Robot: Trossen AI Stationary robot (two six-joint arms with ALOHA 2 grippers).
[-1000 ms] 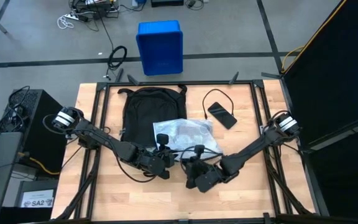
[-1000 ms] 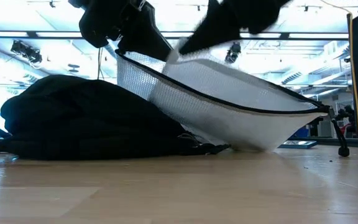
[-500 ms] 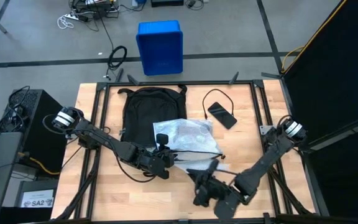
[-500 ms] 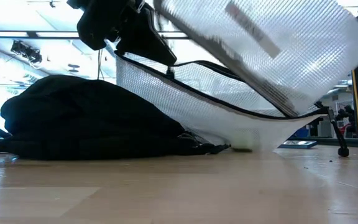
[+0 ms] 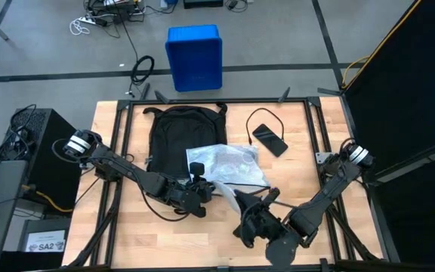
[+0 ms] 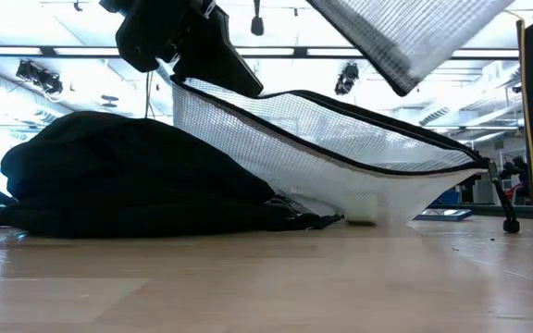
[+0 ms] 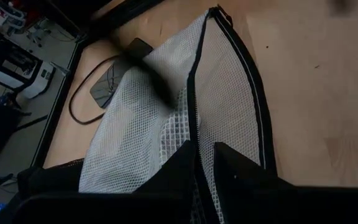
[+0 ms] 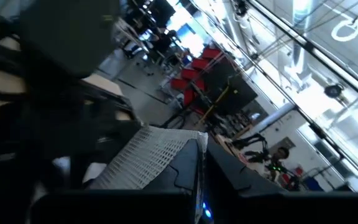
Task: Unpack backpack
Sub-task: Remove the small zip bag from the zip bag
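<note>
The black backpack [image 5: 178, 132] [image 6: 128, 176] lies flat on the far middle of the table. A large white mesh pouch [image 5: 229, 162] [image 6: 340, 166] [image 7: 148, 112] with a black zip edge rests partly on the backpack and partly on the table. My left gripper [image 5: 205, 193] [image 7: 204, 149] is shut on its near corner. A smaller flat white woven pouch [image 6: 415, 37] [image 5: 243, 200] [image 8: 148, 155] hangs high above the table near its front edge. My right gripper [image 5: 242, 211] [image 8: 201, 146] is shut on it. My left gripper pinches the mesh pouch's black zip edge [image 7: 194, 134] between its two fingers, slanting down from the table's near left. The held corner [image 6: 179, 88] is raised; the rest slopes down onto the backpack and the table. My right gripper pinches one edge of the woven pouch [image 8: 185, 146] between its two fingers, which point about level. The pouch is lifted clear of the table and of the mesh pouch and stands out tilted from the fingers.
A black phone [image 5: 269, 140] with a black cable [image 5: 257, 121] lies on the far right of the table, also seen as a dark phone [image 7: 114, 78] past the mesh pouch. A blue bin [image 5: 195, 57] stands on the floor beyond the far edge. Bare wood lies along the near edge.
My right gripper has risen, rolling as it went. It has pulled the woven pouch up out of the mesh pouch's open mouth and clear of it. The mesh pouch's opening has sagged shut a little.
</note>
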